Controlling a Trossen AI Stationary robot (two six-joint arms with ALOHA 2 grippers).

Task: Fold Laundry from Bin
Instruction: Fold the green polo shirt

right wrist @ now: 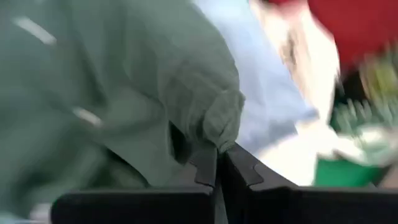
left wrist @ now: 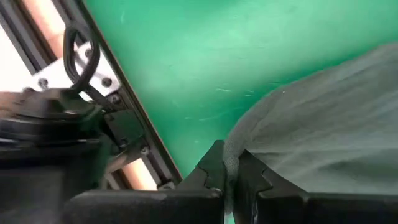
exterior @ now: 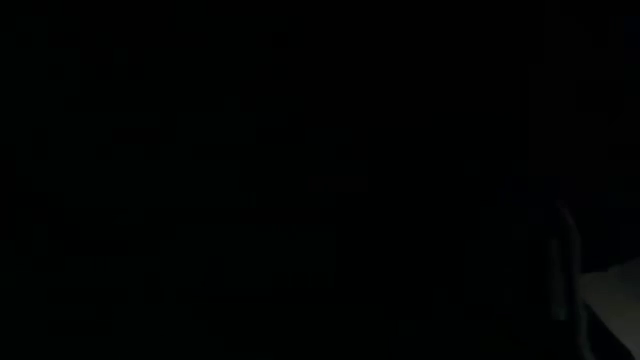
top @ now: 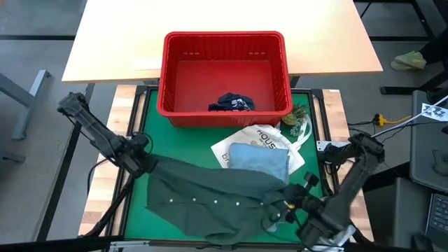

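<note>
**Operator:** Where do I stand with the laundry?

**Spotter:** You have the dark green shirt (top: 210, 196) spread on the green mat (top: 150, 112) at the near edge of the table, button row showing. Your left gripper (left wrist: 229, 180) is pressed together on the shirt's left edge, pinching a fold of cloth. Your right gripper (right wrist: 219, 163) is closed too, with a bunched corner of the same shirt at its tips on the right side.

**Operator:** What's already out of the basket?

**Spotter:** A light blue shirt (top: 260, 157) lies folded on the white tote bag (top: 241, 143), just in front of the red basket (top: 225, 42). That one looks finished, I'd judge.

**Operator:** And what's left?

**Spotter:** The navy shorts (top: 231, 103) sit in the basket, against its near wall. So you're roughly midway: the green shirt isn't folded yet, and the shorts haven't been pulled. I can't spot a beige garment. The low camera is dark, so nothing from there.
</note>
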